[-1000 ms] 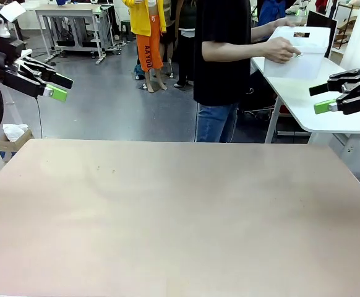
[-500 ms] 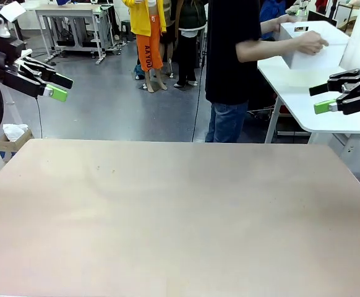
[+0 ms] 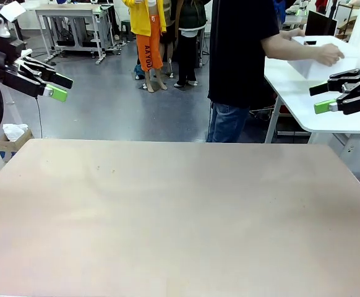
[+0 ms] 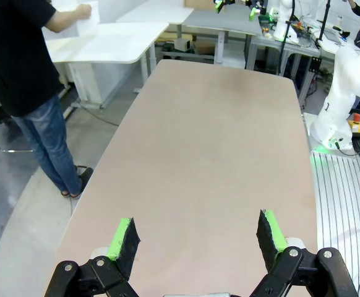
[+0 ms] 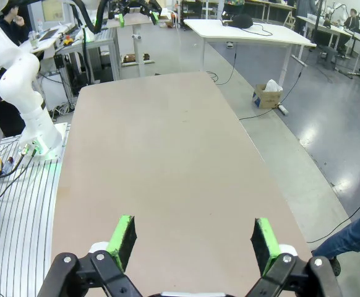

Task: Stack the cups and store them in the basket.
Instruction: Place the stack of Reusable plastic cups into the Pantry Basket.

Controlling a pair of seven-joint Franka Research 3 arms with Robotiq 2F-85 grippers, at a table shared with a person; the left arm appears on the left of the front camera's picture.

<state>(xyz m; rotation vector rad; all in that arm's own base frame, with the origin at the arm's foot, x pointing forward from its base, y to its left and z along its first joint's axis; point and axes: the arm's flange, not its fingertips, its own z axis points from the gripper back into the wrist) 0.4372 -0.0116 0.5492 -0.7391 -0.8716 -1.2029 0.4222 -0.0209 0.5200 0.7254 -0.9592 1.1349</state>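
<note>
The cups are out of view. A person at the far side has turned to a white side table and holds the white basket with both hands; in the left wrist view the basket sits at the top left. My left gripper hangs open in the air off the table's far left corner. My right gripper hangs open off the far right corner. Each wrist view shows that gripper's own green-padded fingers spread wide over the bare tan table, left and right, with nothing between them.
The tan table spreads across the front. The white side table stands beyond its far right corner. The person stands between the two tables. A cardboard box sits on the floor at far left.
The person has stepped further right and lowered the basket onto the side table. Neither arm has moved.
</note>
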